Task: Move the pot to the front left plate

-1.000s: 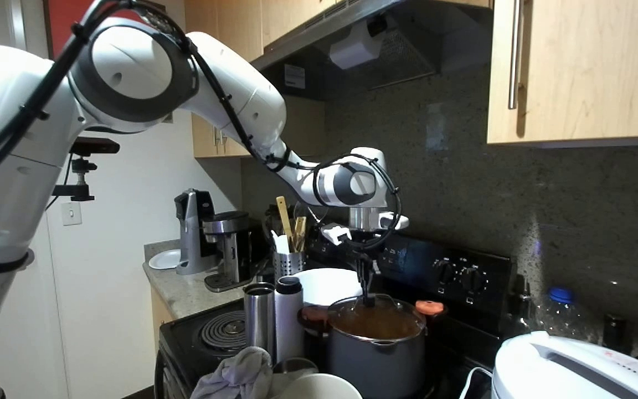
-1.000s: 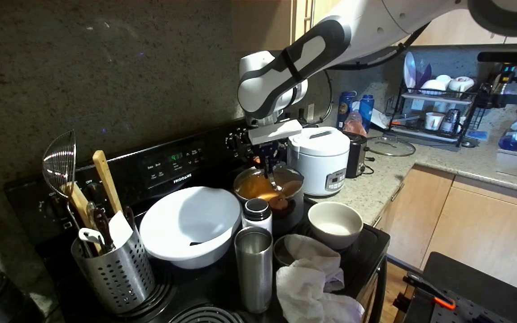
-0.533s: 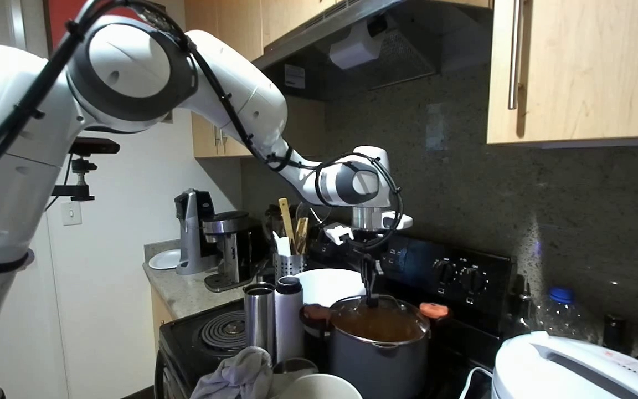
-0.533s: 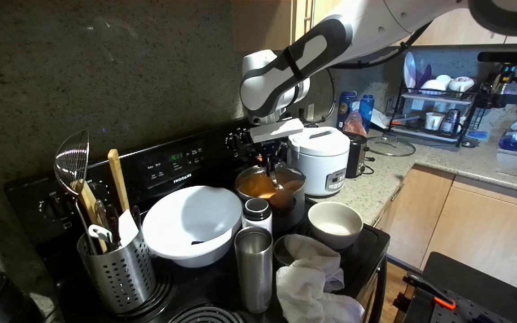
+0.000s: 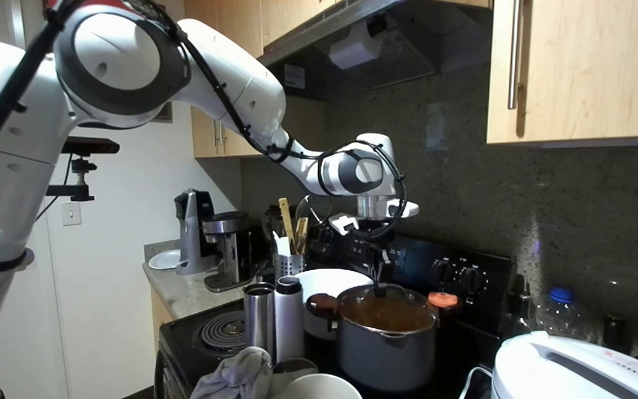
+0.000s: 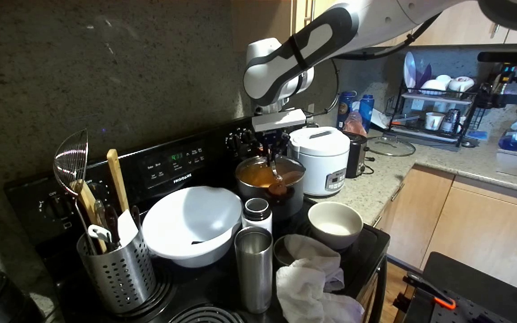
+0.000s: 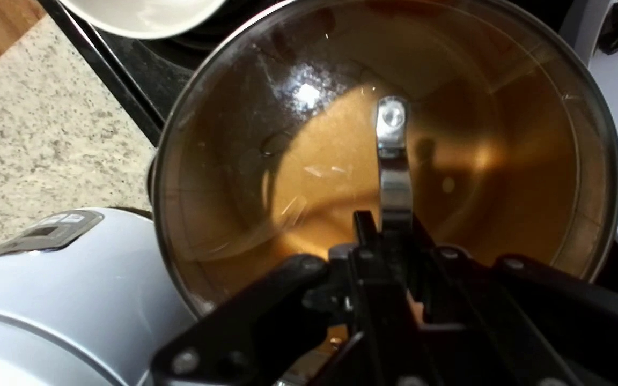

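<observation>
The dark-grey pot [image 5: 386, 357] has a glass lid and orange-brown side handles; it also shows in an exterior view [image 6: 293, 199]. It stands upright over the back of the stove. Whether its base touches the stove cannot be told. In the wrist view the glass lid [image 7: 523, 177] fills the middle, with brown liquid below. My gripper [image 7: 392, 228] is shut on the lid's metal loop handle [image 7: 394, 182], from above. The gripper also shows over the lid in both exterior views [image 5: 380, 277] [image 6: 272, 157]. A coil burner [image 5: 229, 333] lies uncovered at the stove's left.
A white basin [image 6: 191, 224], white bottle [image 6: 257, 226] and steel tumbler [image 6: 254, 273] stand beside the pot. A cream bowl [image 6: 335, 224] and towel [image 6: 312, 282] lie at the stove's front. A rice cooker [image 6: 319, 157] stands behind; a utensil holder [image 6: 117, 273] is at the left.
In an exterior view, my gripper has moved up and right, and the pot with its lid has moved up and right with it. The utensil holder shifted slightly earlier.
</observation>
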Robot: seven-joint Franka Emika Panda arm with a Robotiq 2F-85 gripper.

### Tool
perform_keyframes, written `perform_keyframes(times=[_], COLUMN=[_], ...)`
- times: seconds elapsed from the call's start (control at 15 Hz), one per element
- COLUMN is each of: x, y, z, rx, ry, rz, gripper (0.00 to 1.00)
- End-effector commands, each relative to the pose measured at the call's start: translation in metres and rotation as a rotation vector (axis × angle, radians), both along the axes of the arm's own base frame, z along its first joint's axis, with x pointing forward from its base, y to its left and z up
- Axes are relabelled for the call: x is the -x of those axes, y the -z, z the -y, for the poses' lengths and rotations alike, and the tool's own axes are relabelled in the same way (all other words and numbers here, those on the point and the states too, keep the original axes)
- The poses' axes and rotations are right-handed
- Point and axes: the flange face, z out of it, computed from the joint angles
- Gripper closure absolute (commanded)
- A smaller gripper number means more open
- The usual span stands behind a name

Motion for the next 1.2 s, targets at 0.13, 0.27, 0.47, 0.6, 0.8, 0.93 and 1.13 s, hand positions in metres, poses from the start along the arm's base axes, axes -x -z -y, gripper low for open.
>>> perform_keyframes(times=[0.13,0.27,0.47,0.6,0.8,0.93,1.13], x=[-0.002,-0.004,-0.006,-0.007,-0.009,-0.010,-0.010], y=[-0.069,-0.080,-0.093,-0.102,-0.118,-0.129,-0.145], z=[-0.007,-0.009,-0.014,-0.018,-0.026,-0.033,-0.041], rx=[0.014,0.020,0.021,0.028,0.039,0.047,0.058], ry=[0.019,0.020,0.025,0.019,0.010,0.012,0.009], rz=[0.076,0.084,0.083,0.082,0.093,0.102,0.118], gripper=[0.96,0.96,0.96,0.96,0.96,0.96,0.96])
